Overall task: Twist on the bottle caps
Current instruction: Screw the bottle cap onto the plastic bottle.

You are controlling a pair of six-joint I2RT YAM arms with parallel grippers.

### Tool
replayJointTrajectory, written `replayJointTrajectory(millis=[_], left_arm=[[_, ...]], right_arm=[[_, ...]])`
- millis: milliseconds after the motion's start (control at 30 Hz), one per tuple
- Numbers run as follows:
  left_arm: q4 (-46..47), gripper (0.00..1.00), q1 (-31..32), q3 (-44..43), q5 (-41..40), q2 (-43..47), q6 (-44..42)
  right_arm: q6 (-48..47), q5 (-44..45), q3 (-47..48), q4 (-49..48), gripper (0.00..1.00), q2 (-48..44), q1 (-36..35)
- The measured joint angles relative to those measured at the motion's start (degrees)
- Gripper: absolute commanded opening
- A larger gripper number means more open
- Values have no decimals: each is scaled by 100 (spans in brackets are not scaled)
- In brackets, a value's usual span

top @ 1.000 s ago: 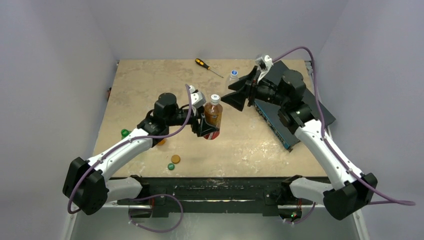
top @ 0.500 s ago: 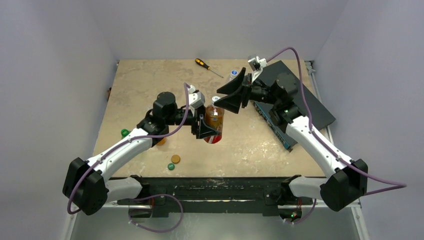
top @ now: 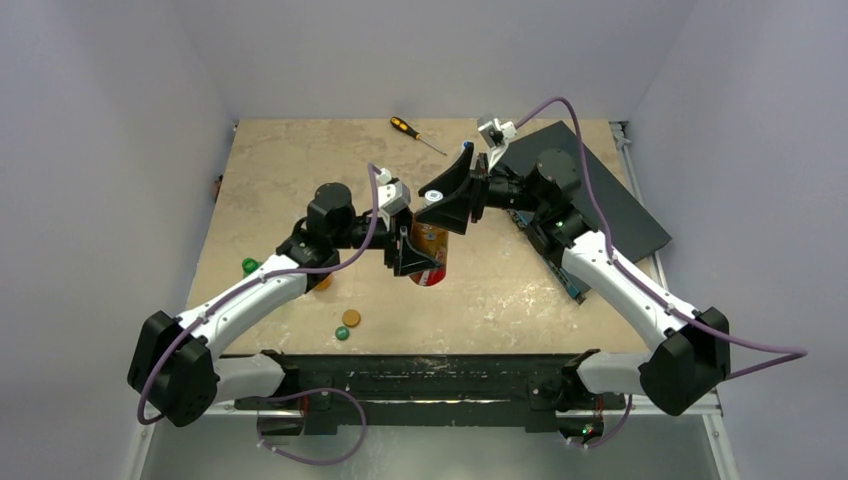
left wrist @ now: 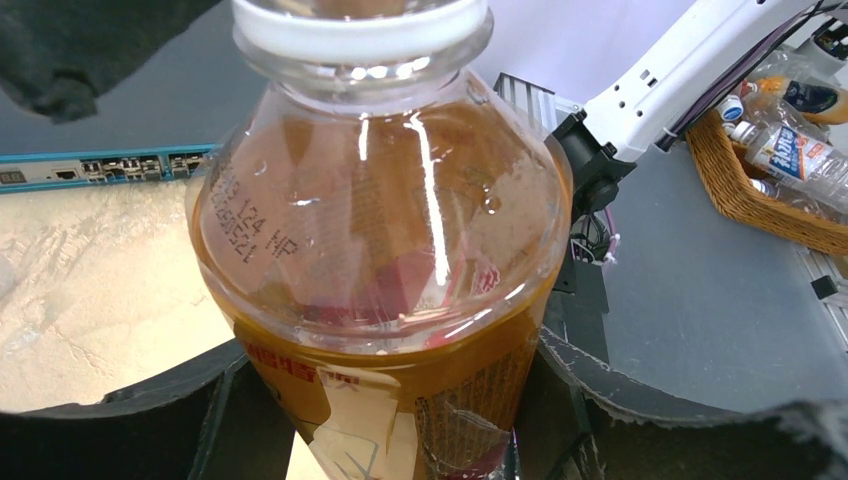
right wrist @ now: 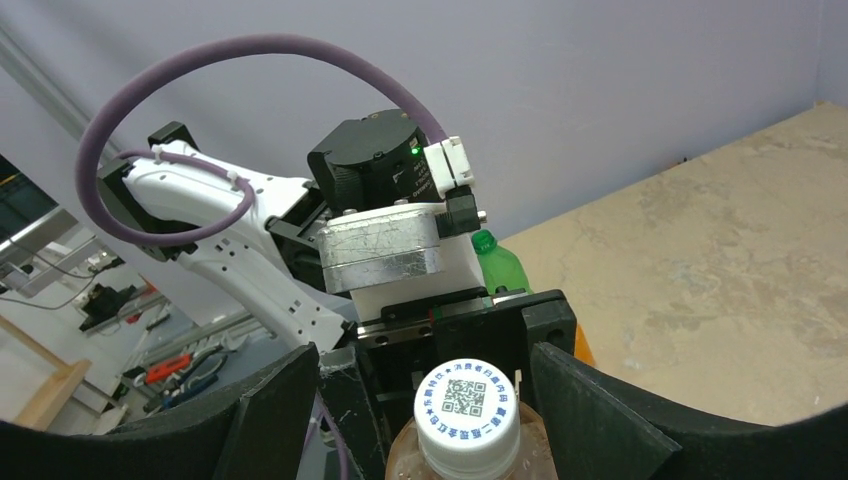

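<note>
An amber-orange bottle (top: 431,252) is held upright in the air over mid-table. My left gripper (top: 414,256) is shut on its labelled body, which fills the left wrist view (left wrist: 380,250). A white cap (top: 432,197) with blue print sits on its neck and also shows in the right wrist view (right wrist: 467,403). My right gripper (top: 443,200) is open around that cap. Its black fingers (right wrist: 590,410) stand on either side of the cap with gaps between. An orange cap (top: 351,318) and a dark green cap (top: 342,333) lie near the front left.
A green bottle (top: 250,266) lies at the left behind the left arm and also shows in the right wrist view (right wrist: 497,262). A black-and-orange screwdriver (top: 415,133) lies at the back. A dark panel (top: 610,205) and a blue-edged device (top: 560,262) lie at the right.
My right gripper has swung left from beside the bottle and now sits open around the white cap. The left gripper holds the bottle about where it was.
</note>
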State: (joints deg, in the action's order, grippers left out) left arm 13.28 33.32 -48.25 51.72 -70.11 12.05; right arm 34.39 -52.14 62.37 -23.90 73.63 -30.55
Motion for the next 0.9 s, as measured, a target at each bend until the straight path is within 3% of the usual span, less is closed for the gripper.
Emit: replayJointTrajectory(millis=[900], left_arm=[[236,0,-11,2,15,-72,136]], right_arm=[[59,129,129,-50,81,0,-133]])
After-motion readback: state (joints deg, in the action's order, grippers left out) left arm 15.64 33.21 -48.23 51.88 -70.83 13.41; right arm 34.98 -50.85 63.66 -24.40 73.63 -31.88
